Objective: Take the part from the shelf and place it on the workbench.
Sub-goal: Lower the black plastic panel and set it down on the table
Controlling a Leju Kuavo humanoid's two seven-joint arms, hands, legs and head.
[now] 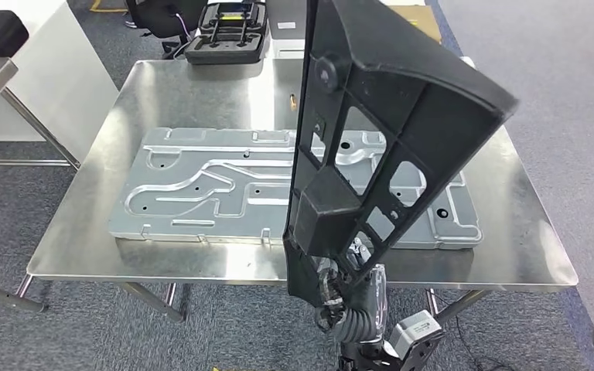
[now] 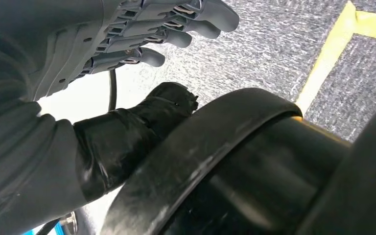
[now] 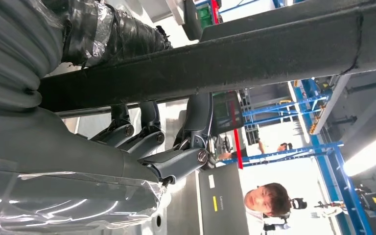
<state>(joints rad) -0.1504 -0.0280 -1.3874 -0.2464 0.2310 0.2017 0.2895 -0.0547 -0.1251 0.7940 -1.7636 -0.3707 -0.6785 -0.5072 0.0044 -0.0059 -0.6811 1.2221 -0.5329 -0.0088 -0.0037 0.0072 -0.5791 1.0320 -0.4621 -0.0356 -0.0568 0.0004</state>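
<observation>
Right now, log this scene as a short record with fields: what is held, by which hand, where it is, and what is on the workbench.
held part: black plastic frame part, upright and tilted, above the workbench's near edge
holding hand: right hand, gripping the part's lower end; fingers wrapped around its bar
left hand: holds nothing, fingers apart, over grey carpet
workbench: steel top carrying a flat grey metal plate
far edge: black tray
task state: part not yet set down
</observation>
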